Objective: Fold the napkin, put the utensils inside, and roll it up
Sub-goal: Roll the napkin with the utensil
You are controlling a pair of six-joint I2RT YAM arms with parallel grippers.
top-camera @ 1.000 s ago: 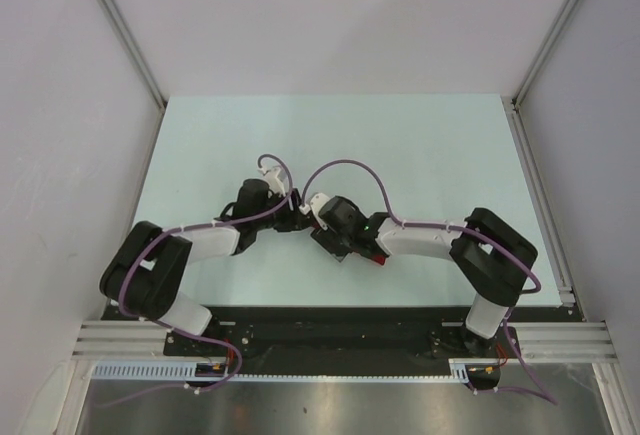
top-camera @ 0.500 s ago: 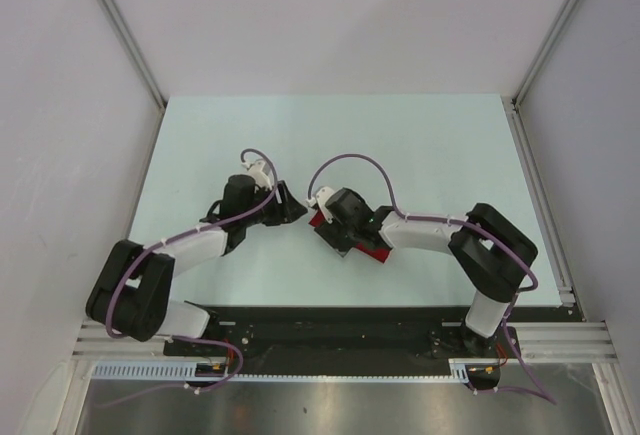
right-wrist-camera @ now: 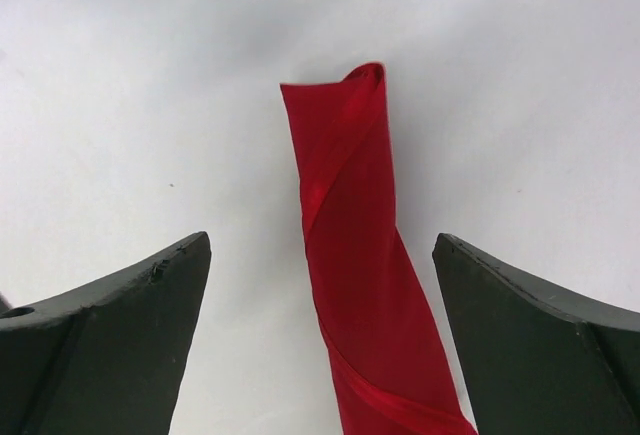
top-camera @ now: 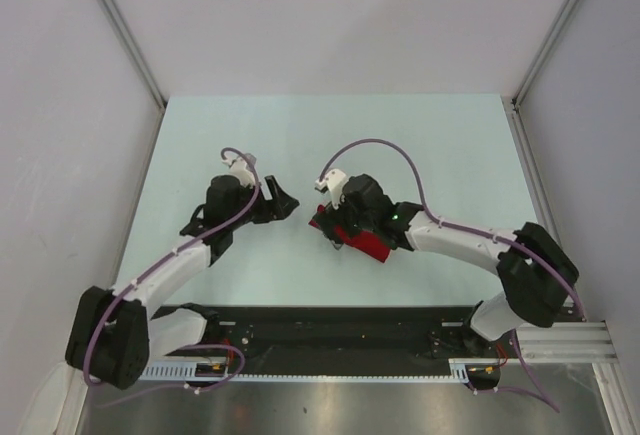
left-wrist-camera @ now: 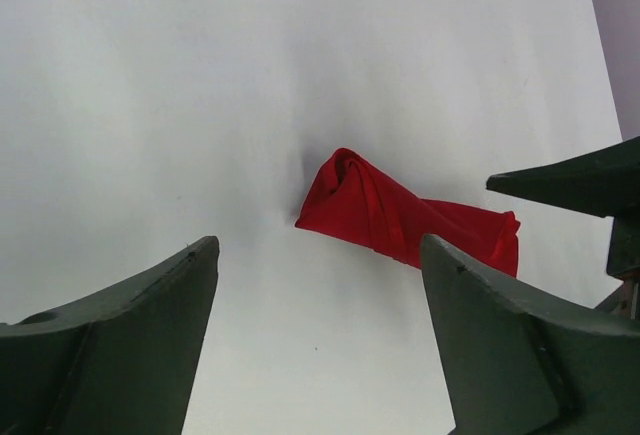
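- The table (top-camera: 430,145) now shows more bare surface between the arms than a second ago, when both wrists crowded together over one spot.
- The left arm (top-camera: 170,270) has swung outward toward the table's left edge, and its wrist has pulled clear of the cloth.
- The right arm (top-camera: 470,240) has bowed its elbow outward toward the table's right edge. Its wrist stays above the cloth, which was almost hidden under the two wrists before.
- The napkin (right-wrist-camera: 350,245) lies flat as a tight red roll with its wraps spiralling along it. It sits about midway between the left and right edges and closer to the near edge than the far one. Judging by this, the rolling is done and the roll has just been let go, so the task looks nearly or fully finished.
- The right pincer (right-wrist-camera: 320,245) stands spread wide and straddles the roll. There is bare table between each finger and the cloth, so it grips nothing.
- The left pincer (left-wrist-camera: 318,240) is also spread. It is empty, off the cloth, and faces the end of the roll from just beside it.
- The spoon is not visible in any view. It is probably wrapped inside the roll, though that cannot be confirmed.
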